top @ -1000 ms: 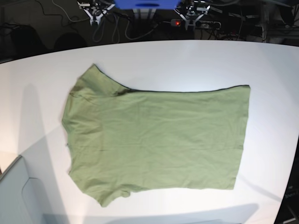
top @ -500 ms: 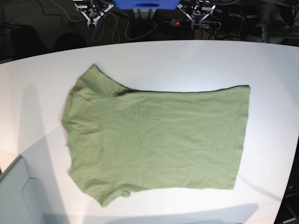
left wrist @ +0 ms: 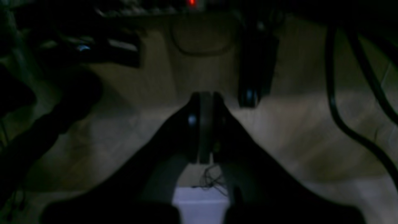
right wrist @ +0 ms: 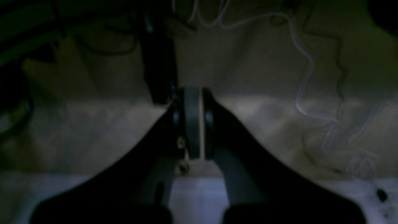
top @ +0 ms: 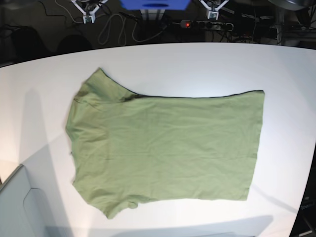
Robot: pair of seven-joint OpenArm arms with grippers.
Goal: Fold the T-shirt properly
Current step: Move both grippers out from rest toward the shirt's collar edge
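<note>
Base view: the olive T-shirt (top: 163,148) lies flat and faintly wrinkled on the white table (top: 197,64), sleeves at left; both grippers' jaws are pressed together, empty.

White table (top: 197,64), T-shirt (top: 168,148) flat on it

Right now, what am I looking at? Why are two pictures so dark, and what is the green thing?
This is a robot with two arms. One camera looks down at a white table. The green thing is a T-shirt, lying spread out flat with its sleeves on the picture's left. The robot is meant to fold it.

The two dark pictures come from little cameras on the robot's wrists. The black wedge shape in each is the robot's pincher: the left gripper and the right gripper. Both are pinched shut with nothing in them. They are pulled back past the far edge of the table, so they see the dim floor and cables there, not the shirt. Nothing is touching the shirt.
</note>
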